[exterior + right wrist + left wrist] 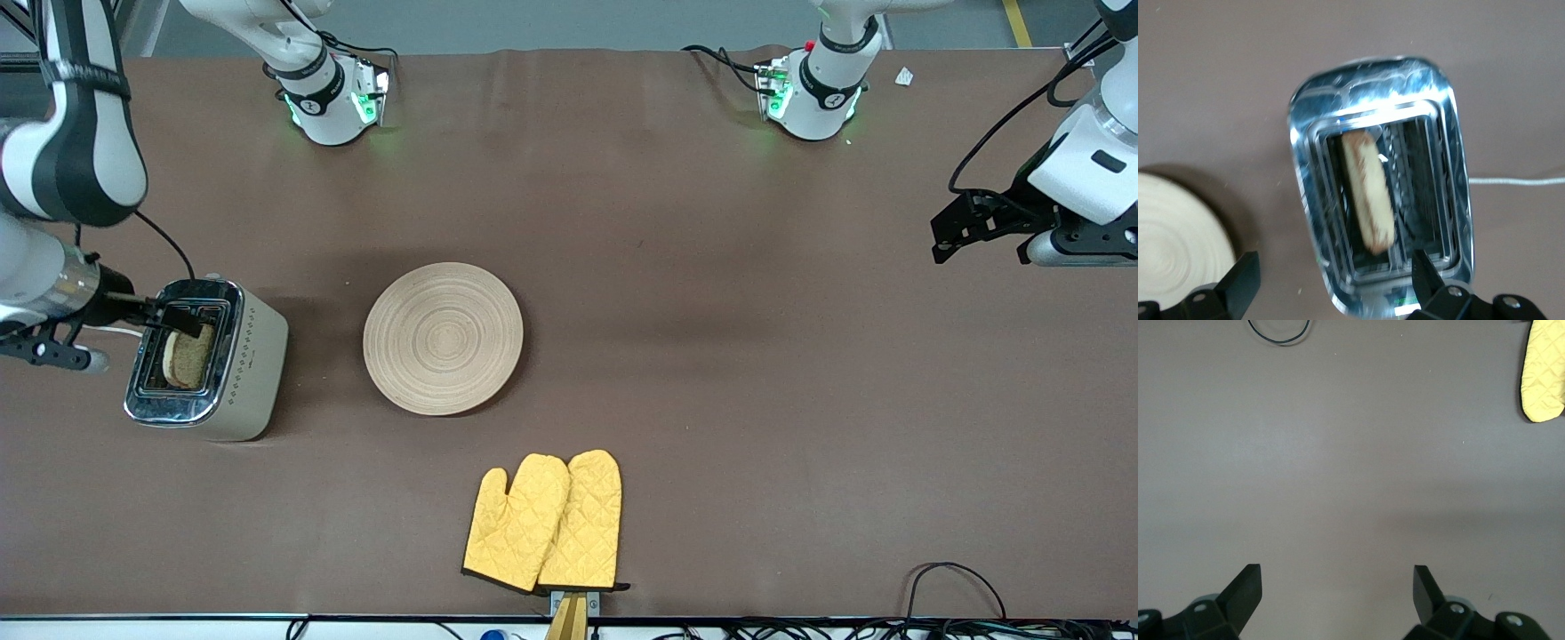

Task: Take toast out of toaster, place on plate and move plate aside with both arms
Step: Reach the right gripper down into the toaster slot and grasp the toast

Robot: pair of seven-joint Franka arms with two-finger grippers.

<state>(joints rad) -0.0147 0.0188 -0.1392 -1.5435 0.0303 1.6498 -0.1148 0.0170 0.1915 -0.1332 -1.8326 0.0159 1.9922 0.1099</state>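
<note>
The toast [188,357] stands upright in one slot of the silver toaster [253,356] at the right arm's end of the table. In the right wrist view the toast [1368,200] sticks up out of the toaster [1451,133]. My right gripper [178,318] is open just over the toaster's top, its jaws [1335,267] wide apart and empty. The round wooden plate [443,338] lies flat beside the toaster, toward the table's middle; its edge shows in the right wrist view [1171,233]. My left gripper [947,240] waits open over bare table at the left arm's end [1337,580].
Two yellow oven mitts [544,523] lie near the table's front edge, nearer the camera than the plate; one shows in the left wrist view [1543,373]. A black cable loop [951,578] lies at the front edge. The toaster's white cord [1518,181] runs off along the table.
</note>
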